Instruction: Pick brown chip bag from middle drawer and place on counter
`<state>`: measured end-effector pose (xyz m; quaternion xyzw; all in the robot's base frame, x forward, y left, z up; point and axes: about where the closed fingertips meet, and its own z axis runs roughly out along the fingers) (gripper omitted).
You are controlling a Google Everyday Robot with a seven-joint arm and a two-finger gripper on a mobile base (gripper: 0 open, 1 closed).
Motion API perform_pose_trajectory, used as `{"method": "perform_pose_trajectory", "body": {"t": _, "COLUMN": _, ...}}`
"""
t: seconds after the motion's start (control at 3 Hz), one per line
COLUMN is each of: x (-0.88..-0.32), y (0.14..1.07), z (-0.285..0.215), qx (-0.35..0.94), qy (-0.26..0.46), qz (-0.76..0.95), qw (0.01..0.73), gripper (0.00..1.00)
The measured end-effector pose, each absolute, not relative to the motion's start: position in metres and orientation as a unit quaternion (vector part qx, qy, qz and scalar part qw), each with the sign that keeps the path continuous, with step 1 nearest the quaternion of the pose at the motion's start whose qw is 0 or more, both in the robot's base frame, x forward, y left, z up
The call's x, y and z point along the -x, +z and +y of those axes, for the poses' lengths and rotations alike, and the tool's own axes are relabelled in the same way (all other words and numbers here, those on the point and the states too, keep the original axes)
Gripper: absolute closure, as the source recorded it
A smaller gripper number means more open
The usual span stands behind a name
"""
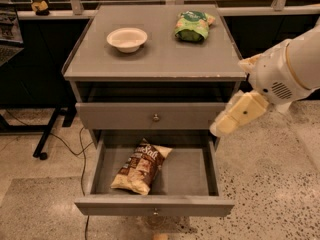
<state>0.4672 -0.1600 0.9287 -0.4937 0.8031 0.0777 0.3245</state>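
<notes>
You should note that the middle drawer (155, 205) stood pulled fully out at the bottom of the cabinet, its flat grey front nearest the camera and its small round knob at the centre of that front. The brown chip bag (141, 166) lay flat on the drawer floor, left of centre. Its top end pointed toward the back of the drawer and its lower end sat close to the front wall (the right half of the drawer floor was bare grey).

Your gripper (227, 121) hung outside the cabinet at the right. It was level with the closed drawer front (150, 116) above and just beside the cabinet's right front corner, angled down and to the left. It was apart from the bag and held nothing that could be seen. It was fully open.

Above and beyond, the counter (155, 59) carried two items toward its rear. A white bowl (127, 38) stood upright on the left, and a green snack bag (192, 26) lay on the right, well apart from the bowl. The speckled floor (270, 184) surrounded the cabinet.
</notes>
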Motion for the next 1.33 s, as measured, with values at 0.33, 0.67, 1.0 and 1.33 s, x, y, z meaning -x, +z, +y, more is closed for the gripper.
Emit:
{"method": "perform_pose_trajectory", "body": {"t": 0.33, "x": -0.483, "y": 0.915, "z": -0.148, "qx": 0.436, "qy": 0.107, "qz": 0.817, "qw": 0.362, "gripper": 0.0}}
{"method": "perform_pose_trajectory", "body": {"t": 0.67, "x": -0.494, "y": 0.898, "z": -0.134, "qx": 0.404, "qy": 0.139, "qz": 0.825, "qw": 0.37, "gripper": 0.0}}
{"method": "perform_pose_trajectory", "body": {"t": 1.0, "x": -0.5, "y": 0.879, "z": -0.127, "qx": 0.372, "qy": 0.166, "qz": 0.841, "qw": 0.357, "gripper": 0.0}}
{"method": "perform_pose_trajectory", "body": {"t": 1.33, "x": -0.5, "y": 0.863, "z": -0.125, "qx": 0.326, "qy": 0.174, "qz": 0.87, "qw": 0.327, "gripper": 0.0}}
